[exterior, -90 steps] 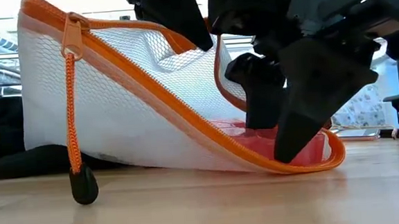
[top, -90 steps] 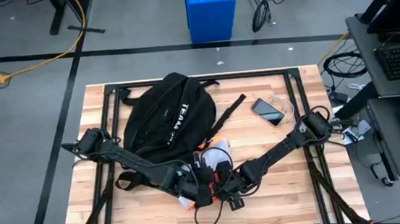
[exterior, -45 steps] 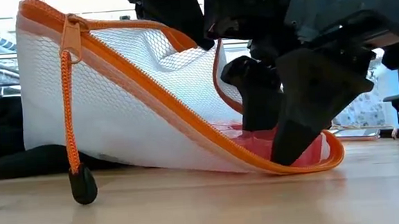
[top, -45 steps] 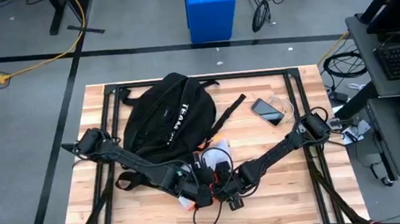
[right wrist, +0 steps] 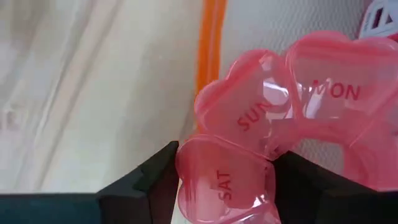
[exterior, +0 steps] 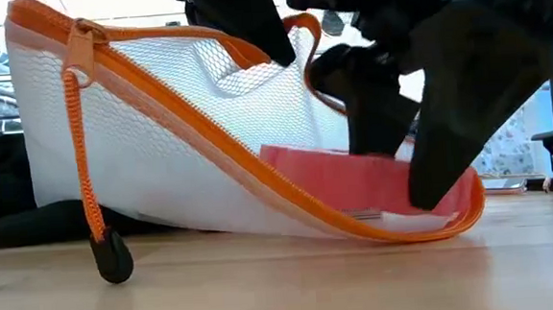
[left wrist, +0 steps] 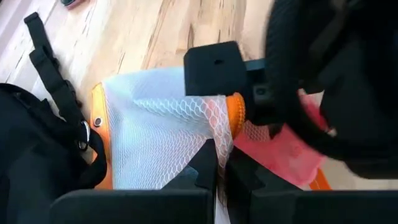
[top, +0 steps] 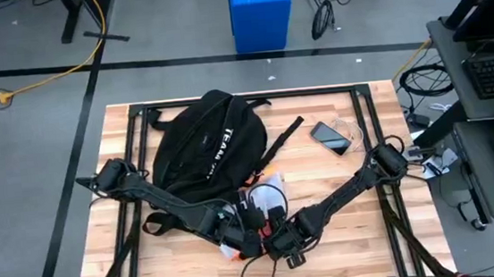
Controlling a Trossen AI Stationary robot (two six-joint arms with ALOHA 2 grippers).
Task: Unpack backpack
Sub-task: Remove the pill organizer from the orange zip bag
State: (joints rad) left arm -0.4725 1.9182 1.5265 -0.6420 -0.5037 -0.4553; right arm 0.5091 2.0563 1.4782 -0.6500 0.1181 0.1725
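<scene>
Both arms reach in low over the table (top: 343, 211) and meet near its front edge, just in front of the backpack (top: 207, 146). The backpack lies flat at the table's rear-left/centre, white lettering up, straps trailing toward the front. L arm runs from its base at the backpack's left side diagonally forward along the pack's front edge; R arm runs from its base on the far side of the table from the pack, angling in the same way, so the two wrists sit close together. Left gripper (left wrist: 219, 163) is pinched tight on the white mesh pouch (exterior: 161, 152) w/ orange zipper trim, fingers (left wrist: 202, 171) pressed together w/ mesh bunched between them right by the orange edge; it holds that side of the pouch raised, while the pouch's lower corner rests on the wood. An orange zipper pull (exterior: 108, 257) w/ black tip dangles from the pouch's raised corner down to the tabletop. Right gripper (right wrist: 225, 180) is at the pouch mouth, clamped on a pink pill organiser (right wrist: 280, 118) of heart-shaped lidded cells marked SAT, SUN, MON; the SAT cell sits between its fingers. In the low view the pink case shows partly inside the pouch, lying along its lower lip. A phone (top: 329, 137) lies well apart from the pouch, beside the backpack on the R arm's side.
</scene>
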